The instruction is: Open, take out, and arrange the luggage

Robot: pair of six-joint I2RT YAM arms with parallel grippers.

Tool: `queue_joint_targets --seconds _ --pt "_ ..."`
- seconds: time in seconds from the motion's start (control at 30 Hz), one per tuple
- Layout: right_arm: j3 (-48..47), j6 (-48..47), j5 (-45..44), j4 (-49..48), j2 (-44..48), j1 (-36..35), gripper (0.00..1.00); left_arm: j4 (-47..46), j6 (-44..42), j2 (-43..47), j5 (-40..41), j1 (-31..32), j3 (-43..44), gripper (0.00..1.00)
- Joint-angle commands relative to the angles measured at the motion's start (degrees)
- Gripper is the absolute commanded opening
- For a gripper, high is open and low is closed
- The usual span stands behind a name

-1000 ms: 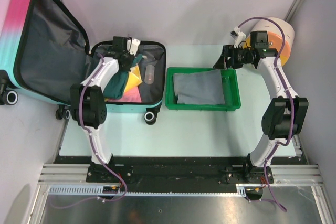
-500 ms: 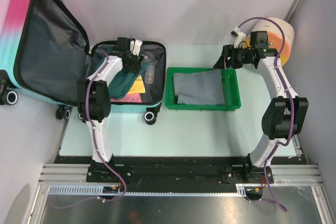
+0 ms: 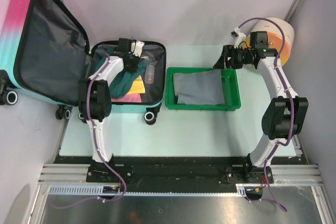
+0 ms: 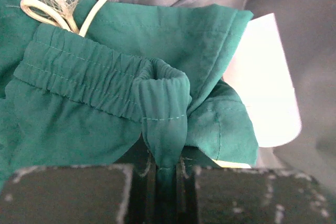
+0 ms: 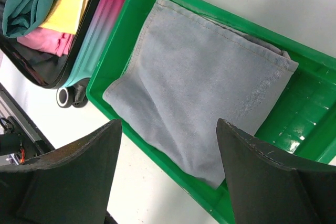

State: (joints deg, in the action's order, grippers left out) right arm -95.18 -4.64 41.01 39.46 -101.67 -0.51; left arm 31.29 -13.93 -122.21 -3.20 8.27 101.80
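Luggage (image 3: pixel 50 51) is seen from above, open at the table's (image 3: pixel 184 129) left end, with the left gripper (image 3: pixel 135 62) inside. Left wrist: a green garment (image 4: pixel 105 103) is clamped between shut jaws. Right wrist: the right gripper (image 5: pixel 168 127) is held spread over a tray's (image 5: pixel 294 124) grey cloth (image 5: pixel 199 77).

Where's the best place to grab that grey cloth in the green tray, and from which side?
From straight above, most likely: the walls of the green tray fence it in. The grey cloth lies folded and nearly flat, so pinch the soft wrinkle raised across its middle rather than a flush edge. The right gripper hangs open over it.
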Motion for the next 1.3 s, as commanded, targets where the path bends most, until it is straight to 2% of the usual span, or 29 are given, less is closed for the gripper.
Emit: queue_joint_targets --seconds 0.0,0.17,0.37,0.53,0.7,1.0,1.13,1.27 --pt "-0.4 1.9 1.3 -1.8 -0.1 0.1 0.78 -1.1 1.9 7.9 -9.4 -1.5 0.1 0.00" --pt "0.9 5.4 2.7 -4.7 -0.4 -0.1 0.78 -1.1 5.9 14.1 -19.9 -0.6 1.6 0.00" --pt "1.0 7.1 3.8 -4.8 -2.0 0.1 0.78 -1.1 7.6 15.5 -22.3 3.8 6.7 0.00" --pt "2.1 8.2 4.5 -4.4 -2.1 3.9 0.78 -1.3 10.7 11.7 -24.7 9.4 13.6 0.00" --pt "3.1 7.2 5.1 -1.8 -1.4 8.5 0.77 -2.1 11.4 6.0 -25.0 17.6 21.5 0.00" --pt "7.2 3.2 5.4 2.3 1.9 16.7 0.77 -4.7 9.1 -4.6 -24.5 29.5 31.2 0.00" --pt "7.8 1.0 5.7 4.7 2.8 19.6 0.77 -5.9 1.3 -5.5 -24.5 35.5 27.7 0.00" --pt "9.0 -0.2 5.7 5.3 3.1 21.6 0.77 -8.2 -7.7 -4.2 -23.3 40.4 16.6 0.00"
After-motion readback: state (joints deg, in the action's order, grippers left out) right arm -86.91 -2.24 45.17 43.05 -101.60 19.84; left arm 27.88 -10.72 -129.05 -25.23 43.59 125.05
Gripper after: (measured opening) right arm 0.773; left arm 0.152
